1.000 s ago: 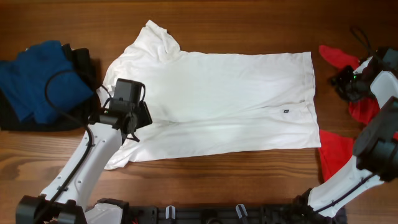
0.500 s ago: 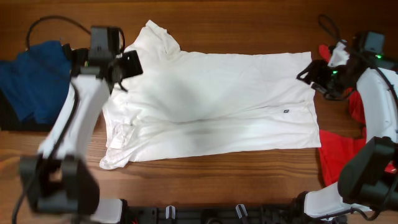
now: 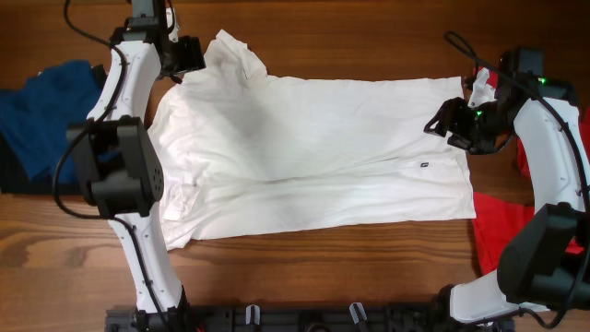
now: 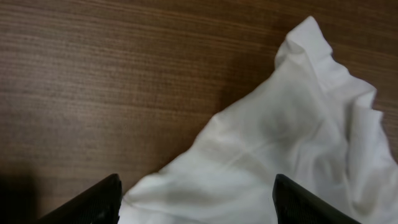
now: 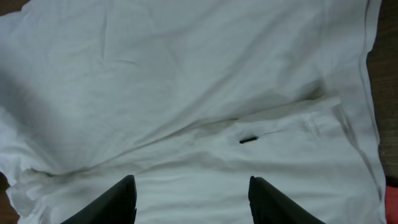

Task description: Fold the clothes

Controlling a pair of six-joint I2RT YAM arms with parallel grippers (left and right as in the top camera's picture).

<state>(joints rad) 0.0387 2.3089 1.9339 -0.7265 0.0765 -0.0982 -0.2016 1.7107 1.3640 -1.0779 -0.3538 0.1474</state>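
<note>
overhead: the white t-shirt [image 3: 313,148] lies spread on the bench [image 3: 369,37], seemingly one lengthwise fold in; blue clothes [image 3: 46,111] at 9 o'clock and red clothes [image 3: 502,226] at 3 o'clock look unfolded.
left wrist: your left end effector [image 4: 196,186] is released, over the sleeve [image 4: 311,106].
right wrist: your right end effector [image 5: 191,183] is released, grasping nothing.

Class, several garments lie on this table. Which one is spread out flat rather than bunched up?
The white T-shirt in the middle; the blue garment at left and the red one at right lie crumpled.
</note>
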